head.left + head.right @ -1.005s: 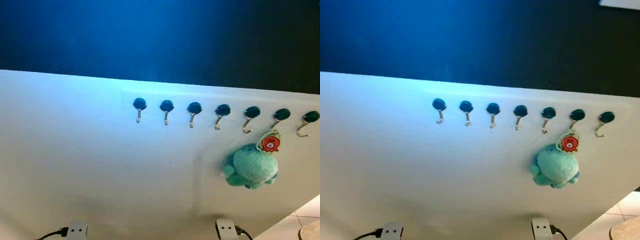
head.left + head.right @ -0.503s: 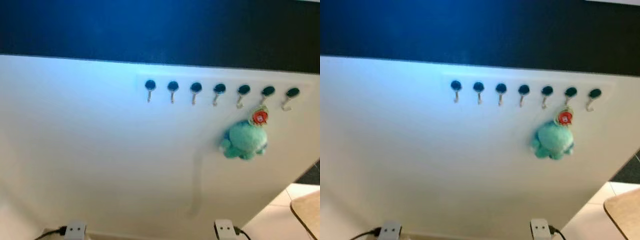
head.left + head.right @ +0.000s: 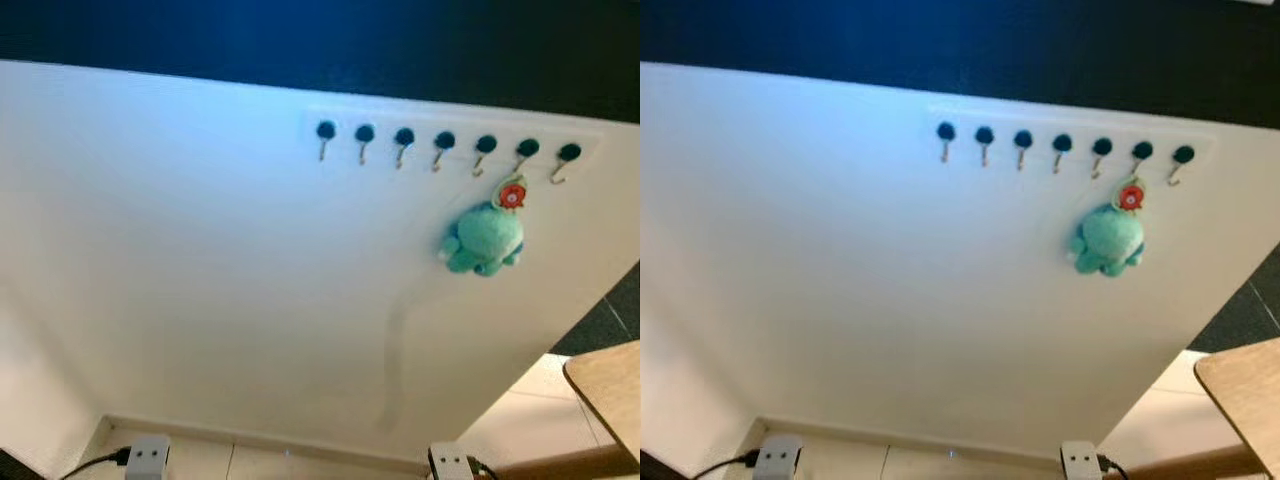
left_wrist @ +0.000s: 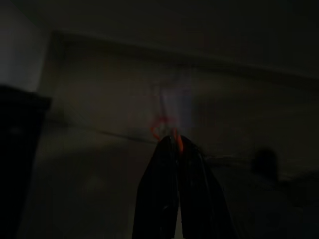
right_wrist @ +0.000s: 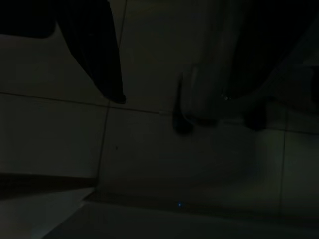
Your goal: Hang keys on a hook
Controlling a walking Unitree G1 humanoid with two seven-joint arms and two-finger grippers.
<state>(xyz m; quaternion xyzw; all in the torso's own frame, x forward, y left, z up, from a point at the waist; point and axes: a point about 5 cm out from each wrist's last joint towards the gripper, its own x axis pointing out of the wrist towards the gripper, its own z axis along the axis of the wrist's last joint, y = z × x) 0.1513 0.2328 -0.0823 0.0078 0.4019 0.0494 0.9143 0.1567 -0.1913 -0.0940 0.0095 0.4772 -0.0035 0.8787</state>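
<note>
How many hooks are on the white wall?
7, all in one row high on the wall: from the leftmost hook to the rightmost hook. The green plush toy hangs from the sixth hook.

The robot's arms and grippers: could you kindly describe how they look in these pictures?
The head views show two pale grey boxy wrist parts, the left wrist part and the right wrist part, each with a black cable. In the dim wrist views, the left gripper and right gripper have long, tapering black fingers.

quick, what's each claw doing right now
Left claw: closed, holding the keys by their red loop.
Right claw: open, holding nothing.
</note>
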